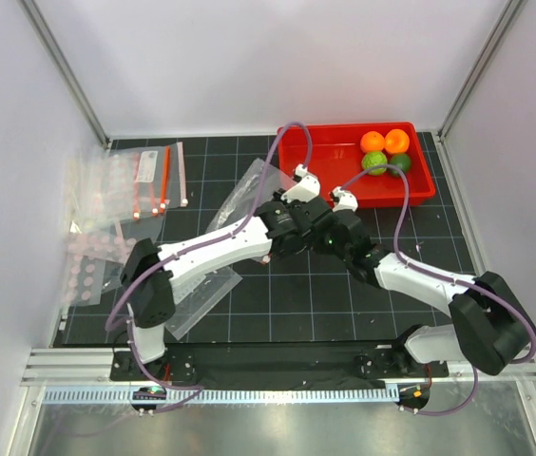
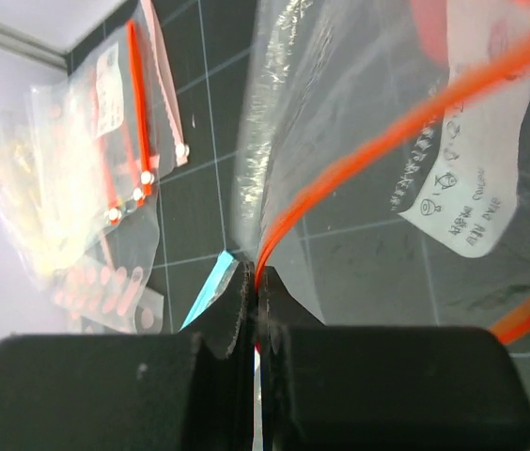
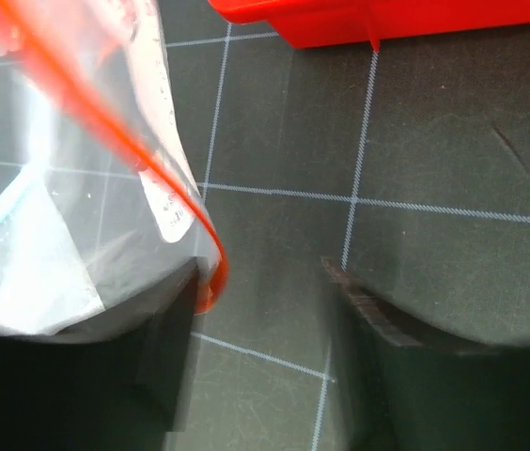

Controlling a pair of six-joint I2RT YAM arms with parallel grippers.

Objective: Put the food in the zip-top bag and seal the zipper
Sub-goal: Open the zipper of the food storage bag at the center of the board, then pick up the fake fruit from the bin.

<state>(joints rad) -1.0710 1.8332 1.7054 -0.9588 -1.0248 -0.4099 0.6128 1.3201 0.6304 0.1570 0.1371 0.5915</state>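
Left wrist view shows the left gripper [image 2: 256, 293] with its jaws pressed fully together on the zipper [image 2: 406, 127], pinching one end of the strip. The zip-top bag [image 2: 359, 85] spreads from that pinch toward 1 o'clock, with its white label [image 2: 472, 169] at 2 o'clock.

In the right wrist view, the right gripper [image 3: 260, 296] stands wide open and holds nothing. The far end of the strip curls against the finger [image 3: 166, 357] on its 9 o'clock side.

In the top external view, both wrists meet over mid-table. The food [image 1: 397, 140] lies in the red tray [image 1: 420, 190] at 1 o'clock of them, and none of it is in the bag. Four fruits show; a fifth does not. Spare pouches [image 1: 144, 180] lie at 9 o'clock.

Handling notes:
- Treat the bag as thin, limp, slick film. It likely weighs almost nothing and holds no shape, so expect the mouth to collapse unless both ends are held.
- Take hold on the zip strip, which looks like the stiffest part. Film alone would probably slide out of the pads.
- Judge the fruits as light, round and prone to roll. Grip each across its widest part.
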